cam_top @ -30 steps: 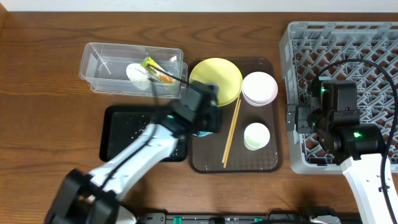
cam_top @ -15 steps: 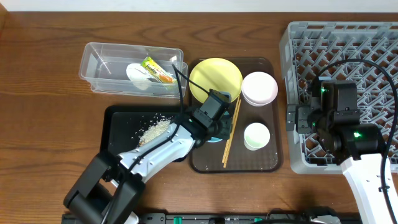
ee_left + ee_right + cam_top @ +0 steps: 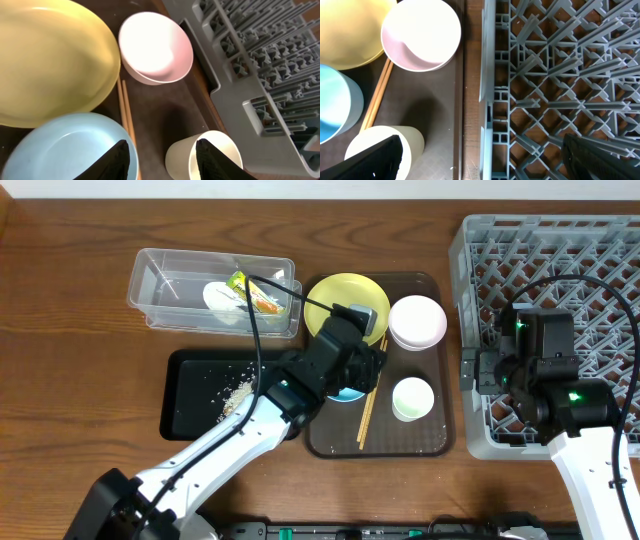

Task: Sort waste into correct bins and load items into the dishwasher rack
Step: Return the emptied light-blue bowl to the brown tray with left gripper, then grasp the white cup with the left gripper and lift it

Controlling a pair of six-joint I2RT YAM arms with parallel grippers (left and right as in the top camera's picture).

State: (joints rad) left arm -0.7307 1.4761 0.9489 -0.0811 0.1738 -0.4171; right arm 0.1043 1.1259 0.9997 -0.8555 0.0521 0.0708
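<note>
Moved: left gripper (image 3: pixel 162 150) has shifted slightly farther from the black tray (image 3: pixel 185 420), where rice (image 3: pixel 237 392) now lies, still above the brown tray (image 3: pixel 430 442).
Left gripper: partly open, nothing between its fingers.
Blue bowl (image 3: pixel 65 145): just beneath one finger; the cup (image 3: pixel 177 157) sits beneath the other.
Handling: bowl looks rigid, light, smooth, probably slippery; pinch its rim wall.
Right gripper (image 3: pixel 482 145): wide open, empty, above the rack (image 3: pixel 560 75) edge.

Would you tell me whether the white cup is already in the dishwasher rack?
No, the white cup stands on the brown tray beside the dishwasher rack.
</note>
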